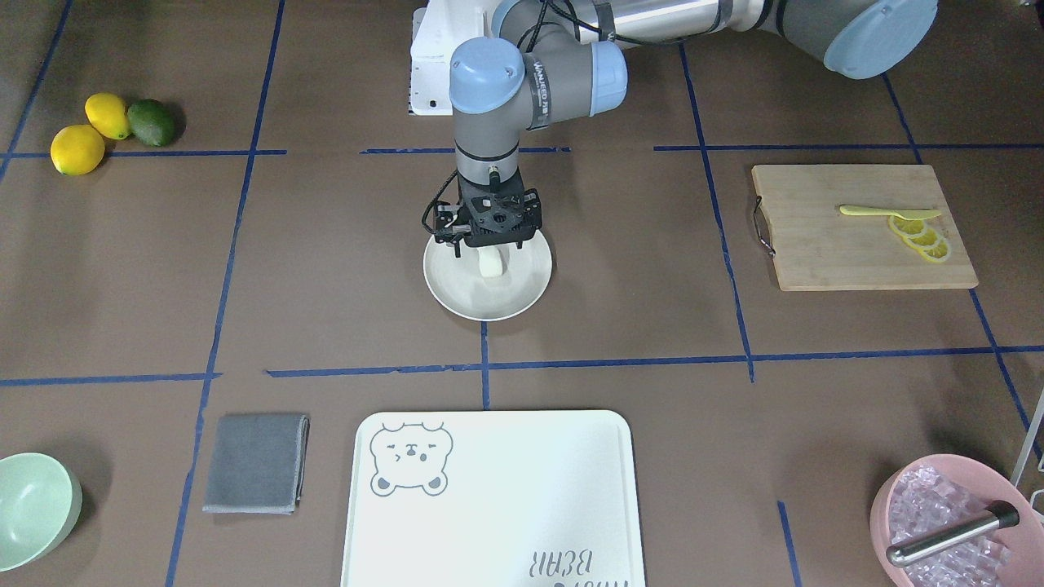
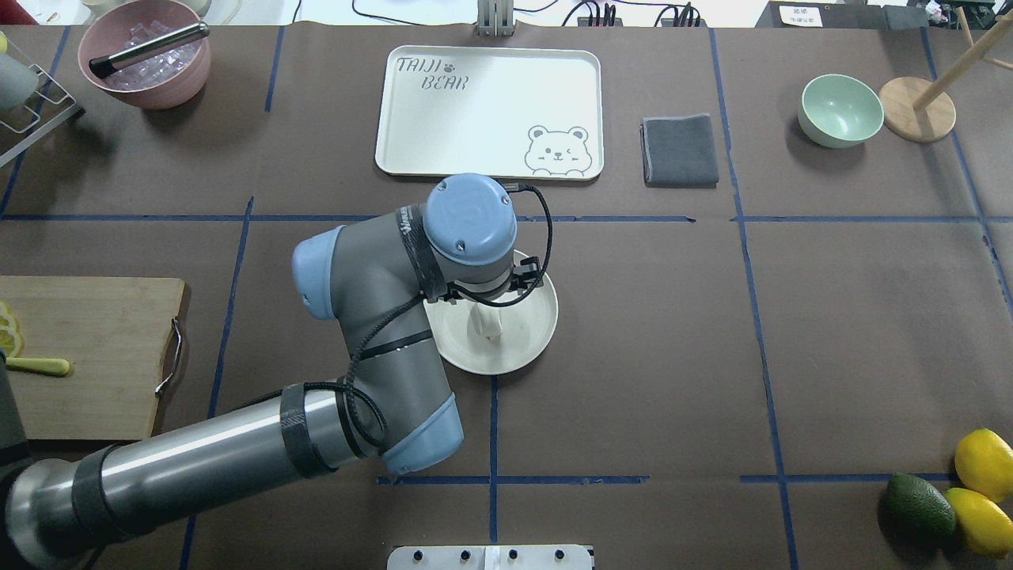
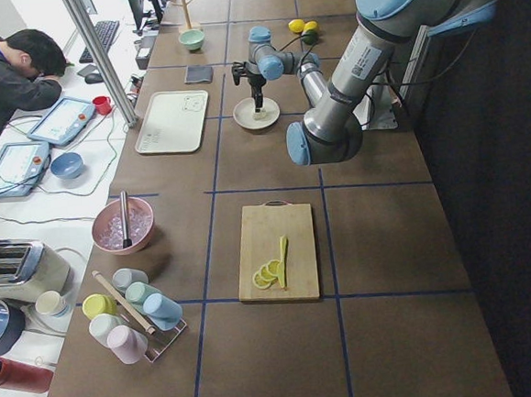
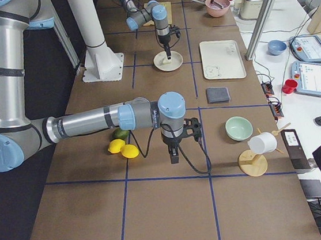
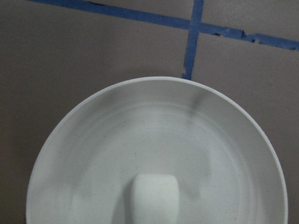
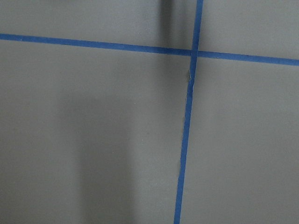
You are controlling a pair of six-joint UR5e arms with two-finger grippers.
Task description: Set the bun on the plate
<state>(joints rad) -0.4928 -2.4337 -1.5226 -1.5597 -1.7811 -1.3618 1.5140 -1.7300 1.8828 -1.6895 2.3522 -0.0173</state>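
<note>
The bun [image 1: 490, 262] is a small cream cylinder lying on its side inside the round cream plate [image 1: 489, 314] at the table's middle. My left gripper [image 1: 488, 249] hangs straight down over it, open, with one dark finger on each side of the bun and a gap to each. In the overhead view the wrist hides the gripper; the bun [image 2: 487, 323] and plate [image 2: 530, 340] show beneath it. The left wrist view shows the bun [image 5: 154, 196] on the plate [image 5: 154, 116] with no fingers in frame. My right gripper [image 4: 174, 158] hovers low over bare table; I cannot tell whether it is open or shut.
A white bear-print tray [image 1: 506, 489] and folded grey cloth [image 1: 254, 463] lie beyond the plate. There are also a green bowl [image 1: 28, 509], a pink bowl of ice [image 1: 946, 522], a cutting board [image 1: 824, 244] with lemon slices, two lemons [image 1: 77, 149] and an avocado [image 1: 152, 122].
</note>
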